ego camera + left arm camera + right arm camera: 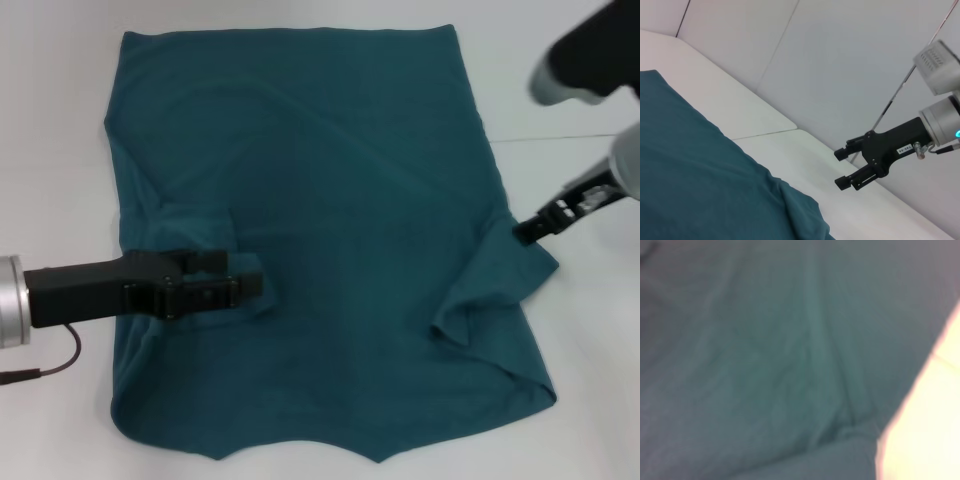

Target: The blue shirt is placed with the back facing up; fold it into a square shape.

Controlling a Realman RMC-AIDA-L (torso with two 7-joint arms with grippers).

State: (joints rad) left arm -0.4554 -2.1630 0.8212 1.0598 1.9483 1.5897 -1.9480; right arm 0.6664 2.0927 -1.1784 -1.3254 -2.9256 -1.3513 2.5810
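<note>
Teal blue shirt (330,200) lies flat on white worktop (50,120), left sleeve folded inward, right sleeve still jutting past the side edge. Left gripper (245,283) sits over left sleeve, jaws' state unclear. Right gripper (841,168) at right edge, jaws apart, empty. Next fold: grip the right sleeve's jutting end and tuck it in.

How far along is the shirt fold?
Early. Done: only the left sleeve looks fully tucked inward on the shirt, which lies flat on the white table. In hand: the left gripper sits over the left sleeve fold; the right gripper is at the right edge, open in the left wrist view, gripping nothing. Left: the body is still full length, so every fold into a square remains.
</note>
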